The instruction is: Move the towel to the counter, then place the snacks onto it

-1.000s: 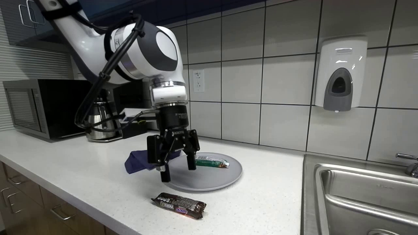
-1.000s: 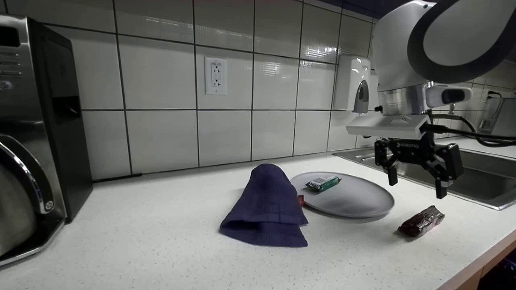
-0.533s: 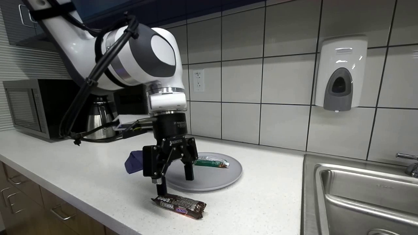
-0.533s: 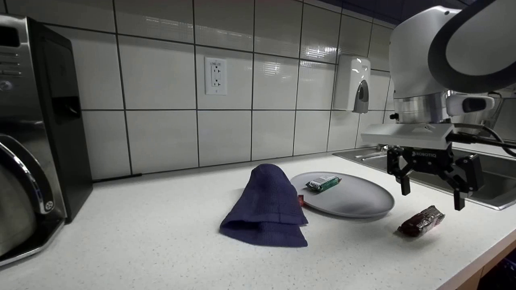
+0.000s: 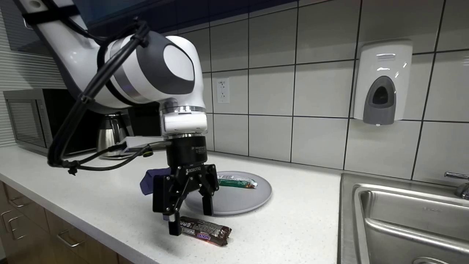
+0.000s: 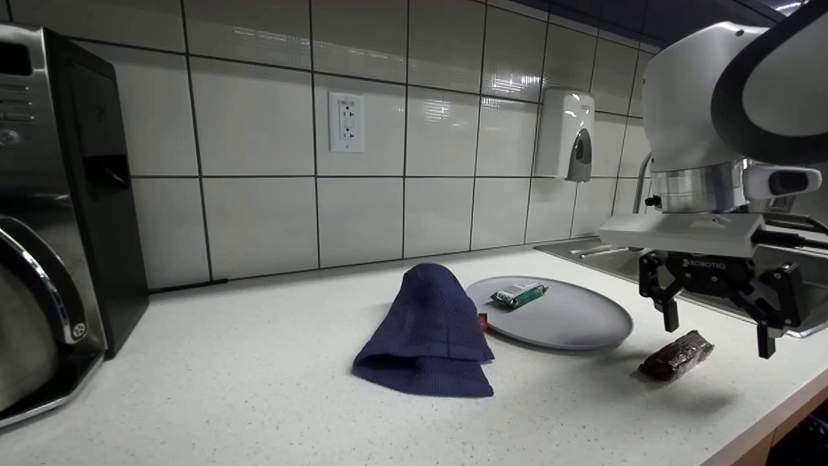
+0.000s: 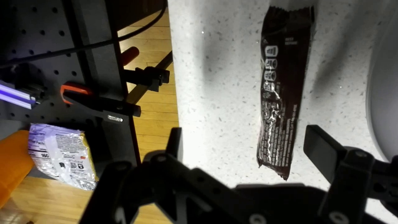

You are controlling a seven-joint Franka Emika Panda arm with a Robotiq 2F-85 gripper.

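Snack bar [image 7: 281, 93], brown-wrapped, on counter [image 6: 259, 362], below spread hand [image 6: 719, 330], between fingers [image 7: 323, 152] in wrist view

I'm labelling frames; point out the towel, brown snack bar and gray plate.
Towel [image 6: 427, 327], in an exterior view, middle of the cloth.
Brown snack bar [image 7: 283, 93], wrist view, middle of its wrapper.
Gray plate [image 6: 569, 320], in an exterior view, bare surface.

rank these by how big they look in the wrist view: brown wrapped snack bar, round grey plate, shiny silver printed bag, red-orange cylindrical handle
Largest: brown snack bar
Next, about alike so unranked: grey plate, partly out of view, and silver bag
Smallest: red-orange handle
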